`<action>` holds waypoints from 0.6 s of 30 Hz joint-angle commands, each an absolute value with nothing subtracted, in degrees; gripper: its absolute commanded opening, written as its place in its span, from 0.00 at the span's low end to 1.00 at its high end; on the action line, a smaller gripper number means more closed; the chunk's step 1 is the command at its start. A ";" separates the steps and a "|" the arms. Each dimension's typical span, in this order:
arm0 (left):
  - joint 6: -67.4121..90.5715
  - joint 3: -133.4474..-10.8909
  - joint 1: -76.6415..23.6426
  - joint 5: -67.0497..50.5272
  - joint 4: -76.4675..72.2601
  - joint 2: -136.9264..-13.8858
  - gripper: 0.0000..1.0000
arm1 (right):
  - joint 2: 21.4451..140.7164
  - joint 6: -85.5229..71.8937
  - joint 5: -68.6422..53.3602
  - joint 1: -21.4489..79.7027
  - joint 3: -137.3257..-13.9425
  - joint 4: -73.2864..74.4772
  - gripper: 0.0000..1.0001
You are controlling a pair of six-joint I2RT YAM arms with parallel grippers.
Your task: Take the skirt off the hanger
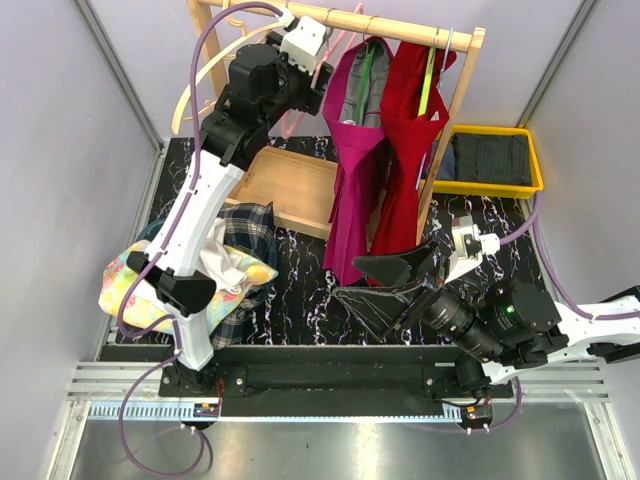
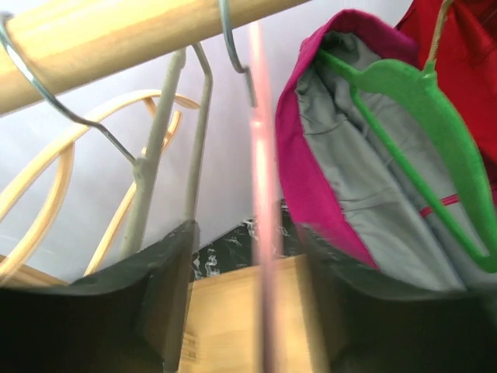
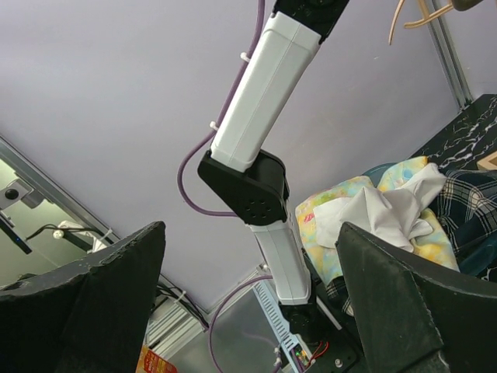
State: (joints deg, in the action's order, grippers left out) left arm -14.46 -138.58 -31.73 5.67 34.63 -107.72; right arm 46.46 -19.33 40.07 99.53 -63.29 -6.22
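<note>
A magenta skirt (image 1: 355,180) hangs on a green hanger (image 2: 419,101) from the wooden rail (image 1: 400,25); its grey lining shows in the left wrist view (image 2: 365,179). A red skirt (image 1: 410,150) hangs just right of it. My left gripper (image 1: 318,80) is raised to the rail, left of the magenta skirt. Its jaws are open with a thin, blurred pink hanger (image 2: 264,233) between the fingers (image 2: 163,295), not clamped. My right gripper (image 1: 350,280) is open and empty, high in front of the skirts, and faces the left arm (image 3: 264,101).
Empty wooden hangers (image 1: 200,80) and wire hangers (image 2: 167,132) hang at the rail's left end. A wooden tray (image 1: 290,190) lies under the rack. A yellow bin (image 1: 490,185) with dark cloth sits back right. A pile of clothes (image 1: 240,260) lies at the left.
</note>
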 commanded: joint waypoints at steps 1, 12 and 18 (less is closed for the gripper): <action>-14.59 -135.36 -31.82 8.26 29.80 -103.63 0.95 | 45.97 -19.69 42.01 100.11 -63.19 -8.17 1.00; -15.91 -124.54 -32.61 9.40 25.84 -90.18 0.99 | 46.49 -20.39 42.18 100.20 -63.19 -7.21 1.00; -15.75 -123.75 -37.25 9.76 23.73 -83.15 0.99 | 46.41 -19.95 43.07 100.28 -62.67 -7.21 1.00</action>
